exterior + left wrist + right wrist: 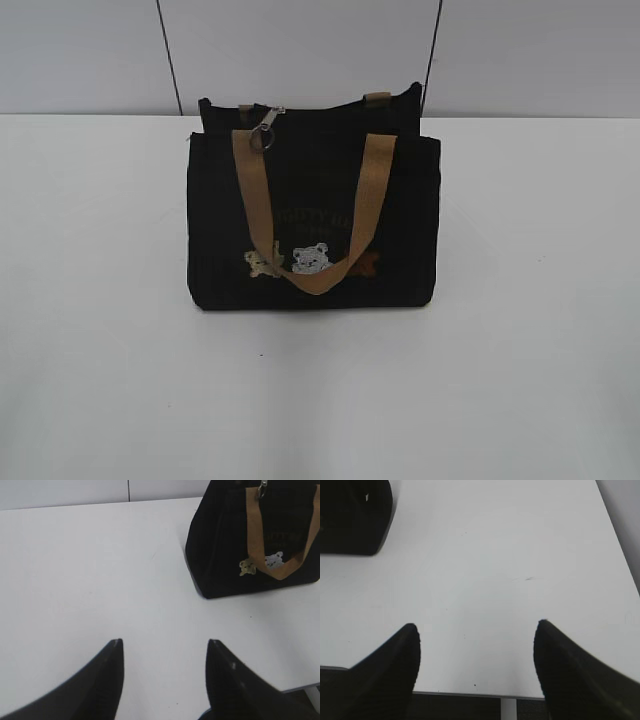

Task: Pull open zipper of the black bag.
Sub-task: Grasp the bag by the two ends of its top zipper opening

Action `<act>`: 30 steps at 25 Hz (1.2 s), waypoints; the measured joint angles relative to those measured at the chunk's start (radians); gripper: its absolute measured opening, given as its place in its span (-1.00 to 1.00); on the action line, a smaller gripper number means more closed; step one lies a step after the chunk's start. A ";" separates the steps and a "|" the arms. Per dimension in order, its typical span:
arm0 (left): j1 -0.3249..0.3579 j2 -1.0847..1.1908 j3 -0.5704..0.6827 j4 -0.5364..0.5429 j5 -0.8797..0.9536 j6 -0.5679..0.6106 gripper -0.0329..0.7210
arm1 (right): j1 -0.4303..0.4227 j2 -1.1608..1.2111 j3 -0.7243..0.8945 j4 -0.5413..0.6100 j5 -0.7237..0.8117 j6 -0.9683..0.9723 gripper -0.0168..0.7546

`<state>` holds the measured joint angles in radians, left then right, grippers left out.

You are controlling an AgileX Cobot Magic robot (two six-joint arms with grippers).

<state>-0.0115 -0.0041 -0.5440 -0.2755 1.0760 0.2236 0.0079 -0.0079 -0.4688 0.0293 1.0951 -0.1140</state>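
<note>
The black bag (312, 215) stands upright in the middle of the white table (100, 300), its tan strap (250, 190) hanging down its front over small bear patches (310, 260). The silver zipper pull with its ring (265, 130) hangs at the top left of the bag. In the left wrist view the bag (225, 545) is at the upper right, with the zipper pull (262, 487) at the top edge. My left gripper (165, 642) is open over bare table, well short of the bag. My right gripper (477, 625) is open near the table's front edge; a corner of the bag (352, 515) shows at upper left.
A grey panelled wall (300, 50) rises behind the table. The table's front edge (470, 695) lies just below the right gripper, and its right edge (620, 545) runs along the right of that view.
</note>
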 joint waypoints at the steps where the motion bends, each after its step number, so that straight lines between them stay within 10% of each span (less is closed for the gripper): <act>1: 0.000 0.000 0.000 -0.008 -0.002 0.000 0.14 | 0.000 0.000 0.000 0.000 0.000 0.000 0.44; 15: 0.000 0.432 -0.120 -0.218 -0.244 0.150 0.12 | 0.000 0.000 0.000 0.000 0.000 0.000 0.44; 30: 0.000 1.009 -0.119 -0.977 -0.393 1.220 0.13 | 0.000 0.000 0.000 0.001 0.000 0.000 0.44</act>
<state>-0.0115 1.0053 -0.6629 -1.2525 0.6832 1.4432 0.0079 -0.0079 -0.4688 0.0302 1.0951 -0.1140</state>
